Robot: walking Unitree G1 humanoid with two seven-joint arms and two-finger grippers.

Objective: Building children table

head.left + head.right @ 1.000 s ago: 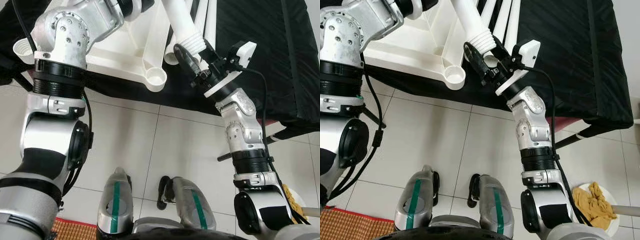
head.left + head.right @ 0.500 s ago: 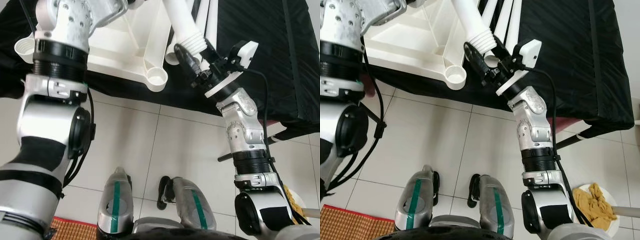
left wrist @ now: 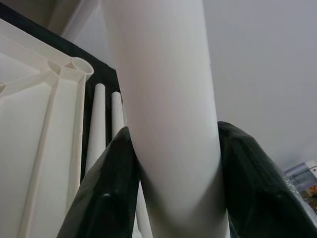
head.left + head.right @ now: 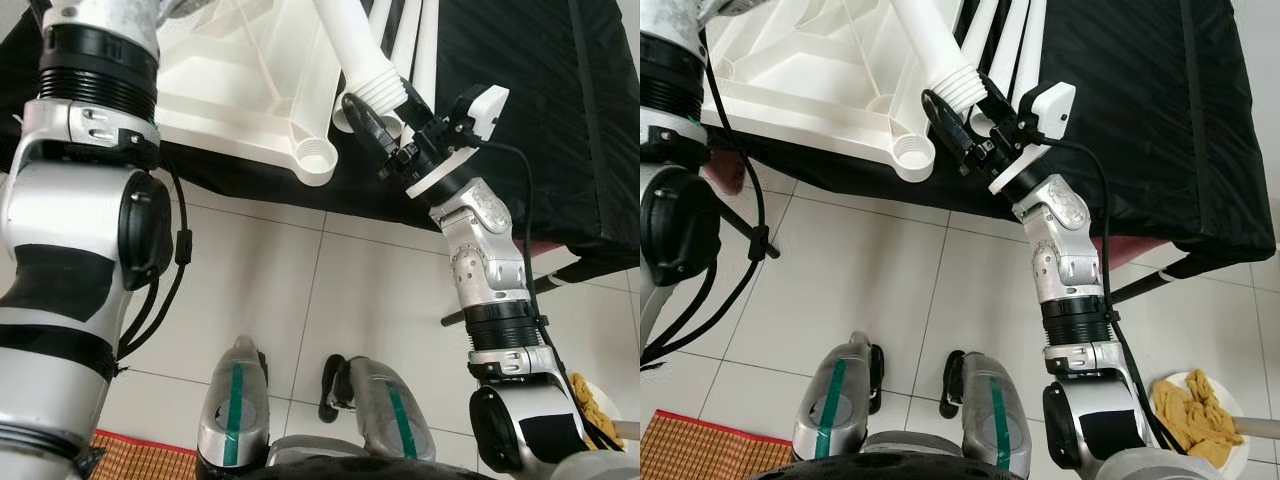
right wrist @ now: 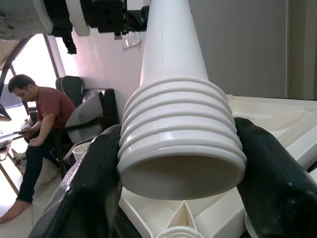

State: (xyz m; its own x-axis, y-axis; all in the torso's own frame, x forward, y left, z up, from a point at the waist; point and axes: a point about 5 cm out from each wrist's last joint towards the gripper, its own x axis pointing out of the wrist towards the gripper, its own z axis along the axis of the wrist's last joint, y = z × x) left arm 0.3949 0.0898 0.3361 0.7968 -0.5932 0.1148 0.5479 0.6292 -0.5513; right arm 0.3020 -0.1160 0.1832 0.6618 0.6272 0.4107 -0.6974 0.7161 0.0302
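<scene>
An indoor room in a home or work space: pale floor tiles (image 4: 300, 290) with grey grout, a black-draped table (image 4: 1140, 120), a woven mat (image 4: 700, 450), plain walls, and a person (image 5: 37, 129) seated in a dark armchair (image 5: 94, 116) near a bright window.

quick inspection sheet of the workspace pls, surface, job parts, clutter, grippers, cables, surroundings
surface: black-draped table, with the tabletop lying on it.
job's things: white tabletop upside down, corner socket empty; white leg held above it by both grippers; spare legs lying on the cloth.
clutter: plate of yellow cloth on the floor.
grippers: left gripper shut on the leg's shaft; right gripper shut on its ribbed end.
cables: black cable along the right arm.
surroundings: tiled floor; seated person behind.
</scene>
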